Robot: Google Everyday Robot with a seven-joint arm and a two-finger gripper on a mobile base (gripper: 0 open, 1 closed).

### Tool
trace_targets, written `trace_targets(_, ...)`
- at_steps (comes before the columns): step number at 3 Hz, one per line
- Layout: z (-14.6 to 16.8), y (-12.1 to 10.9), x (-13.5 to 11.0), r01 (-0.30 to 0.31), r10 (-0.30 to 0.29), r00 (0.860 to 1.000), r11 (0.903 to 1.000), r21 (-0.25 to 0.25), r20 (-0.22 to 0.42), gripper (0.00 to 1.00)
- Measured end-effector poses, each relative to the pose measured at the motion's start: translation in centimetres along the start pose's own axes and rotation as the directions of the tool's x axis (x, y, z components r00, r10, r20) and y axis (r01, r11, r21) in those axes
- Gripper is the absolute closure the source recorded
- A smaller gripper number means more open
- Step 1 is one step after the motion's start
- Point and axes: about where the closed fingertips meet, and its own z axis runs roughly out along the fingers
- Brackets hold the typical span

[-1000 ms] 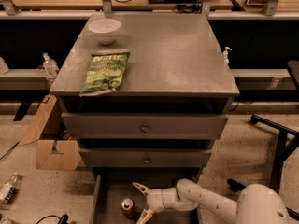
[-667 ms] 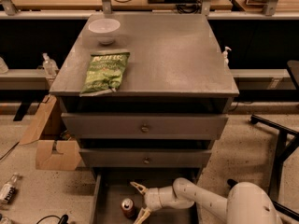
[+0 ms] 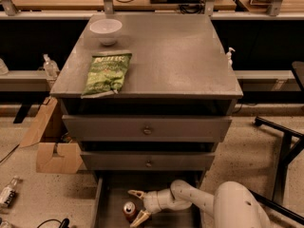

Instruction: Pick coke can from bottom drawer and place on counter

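Observation:
The coke can (image 3: 129,210), small and red with a silver lid, stands upright on the floor of the open bottom drawer (image 3: 111,204), near its left side. My gripper (image 3: 137,206) is inside the drawer, pointing left, open. One finger (image 3: 137,193) is behind the can, the other finger (image 3: 140,218) is in front of it, so the can sits between the fingertips. The white arm (image 3: 199,202) reaches in from the lower right. The grey counter (image 3: 171,51) tops the drawer unit above.
A green crisp bag (image 3: 107,73) and a white bowl (image 3: 106,30) lie on the counter's left side. Two closed drawer fronts with knobs (image 3: 147,129) are above the open drawer. A cardboard box (image 3: 56,148) and a bottle (image 3: 8,192) are on the floor to the left.
The gripper has moved left along the drawer, so its open fingers now sit on both sides of the can. The can has not moved.

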Motion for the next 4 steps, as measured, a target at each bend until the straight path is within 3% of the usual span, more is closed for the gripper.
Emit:
trace_targets(1,1.7,0.4,0.9,-0.020,0.019,1.000,0.9986,-0.049,-0.014,0.41)
trace_targets(2,2.4,0.0,-1.8,-0.045,0.045,0.999,0.9970,-0.063,-0.008,0.65)
trace_targets(3,0.9,-0.9,-6.5,-0.064,0.064,0.998,0.9972,-0.038,-0.006,0.87)
trace_targets(4,-3.4,-0.1,-15.8,-0.090,0.092,0.995,0.9942,-0.059,0.037,1.00)
